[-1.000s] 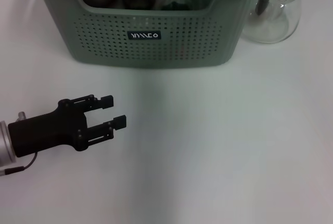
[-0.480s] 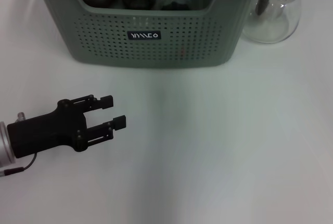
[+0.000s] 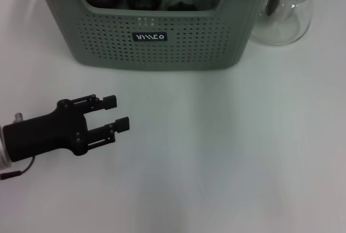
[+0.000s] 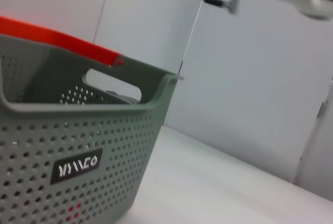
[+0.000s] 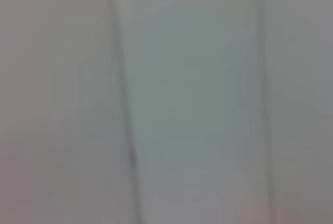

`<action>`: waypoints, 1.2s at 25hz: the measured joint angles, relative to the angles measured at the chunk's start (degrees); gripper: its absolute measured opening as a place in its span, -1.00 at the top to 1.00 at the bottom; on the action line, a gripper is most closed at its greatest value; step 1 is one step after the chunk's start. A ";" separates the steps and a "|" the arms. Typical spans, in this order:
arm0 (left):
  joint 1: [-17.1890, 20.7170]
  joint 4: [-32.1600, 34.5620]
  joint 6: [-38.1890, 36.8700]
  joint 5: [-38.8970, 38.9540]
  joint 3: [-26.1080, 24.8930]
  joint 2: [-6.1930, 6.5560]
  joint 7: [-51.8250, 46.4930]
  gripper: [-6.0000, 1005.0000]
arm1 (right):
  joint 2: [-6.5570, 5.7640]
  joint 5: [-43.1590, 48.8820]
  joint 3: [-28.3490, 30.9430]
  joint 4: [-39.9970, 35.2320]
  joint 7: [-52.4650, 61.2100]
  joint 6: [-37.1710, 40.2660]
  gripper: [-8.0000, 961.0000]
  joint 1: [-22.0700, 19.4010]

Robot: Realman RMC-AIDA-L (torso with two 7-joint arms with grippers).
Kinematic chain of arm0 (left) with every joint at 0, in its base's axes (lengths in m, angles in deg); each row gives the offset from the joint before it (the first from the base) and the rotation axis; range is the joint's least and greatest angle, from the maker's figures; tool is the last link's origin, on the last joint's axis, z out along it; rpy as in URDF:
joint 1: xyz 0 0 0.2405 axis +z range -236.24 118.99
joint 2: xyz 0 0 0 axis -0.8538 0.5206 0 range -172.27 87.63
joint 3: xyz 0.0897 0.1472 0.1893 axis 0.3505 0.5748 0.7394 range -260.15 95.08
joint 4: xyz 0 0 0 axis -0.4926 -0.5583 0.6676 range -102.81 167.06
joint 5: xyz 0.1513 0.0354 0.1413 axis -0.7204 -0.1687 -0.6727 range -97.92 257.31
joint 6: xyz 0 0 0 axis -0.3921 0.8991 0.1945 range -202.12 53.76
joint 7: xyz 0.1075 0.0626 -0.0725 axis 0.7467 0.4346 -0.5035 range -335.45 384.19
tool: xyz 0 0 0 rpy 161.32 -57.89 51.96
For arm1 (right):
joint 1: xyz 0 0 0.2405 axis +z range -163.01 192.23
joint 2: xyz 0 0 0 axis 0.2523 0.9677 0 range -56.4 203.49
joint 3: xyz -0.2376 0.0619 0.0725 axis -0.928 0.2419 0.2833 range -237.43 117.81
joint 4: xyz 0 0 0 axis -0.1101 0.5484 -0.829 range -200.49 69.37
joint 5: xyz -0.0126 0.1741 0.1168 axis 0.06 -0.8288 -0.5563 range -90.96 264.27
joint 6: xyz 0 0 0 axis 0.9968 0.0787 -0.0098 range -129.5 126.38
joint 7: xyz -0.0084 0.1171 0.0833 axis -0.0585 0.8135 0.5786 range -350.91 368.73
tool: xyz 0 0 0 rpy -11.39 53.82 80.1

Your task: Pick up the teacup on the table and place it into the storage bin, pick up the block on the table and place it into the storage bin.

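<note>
Holding my left gripper [image 3: 119, 113] empty with fingers apart at lower left of the head view, well short of the storage bin [image 3: 157, 46] at top, I judge both placements done and retreat next; right gripper unseen.

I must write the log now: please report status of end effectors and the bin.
Left end effector open, empty, over bare table. Right end effector not in view. Storage bin already holds items; nothing in the way.

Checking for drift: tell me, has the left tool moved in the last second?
Yes. The left tool, open and empty, rose slightly.
</note>
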 joint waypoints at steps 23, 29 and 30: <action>-0.97 0.29 -3.04 -0.36 -1.17 1.01 0.75 -0.27 | -0.06 -5.02 9.25 3.84 -31.50 42.90 -0.77 -25.58; -1.84 1.87 -7.08 -0.72 2.99 1.60 0.46 -0.28 | -0.60 -1.16 11.25 21.57 -48.49 43.45 -0.77 -26.26; -2.09 1.87 -7.10 -0.73 3.65 1.65 0.50 -0.28 | -0.78 -0.75 11.91 23.90 -50.63 43.23 -0.77 -26.24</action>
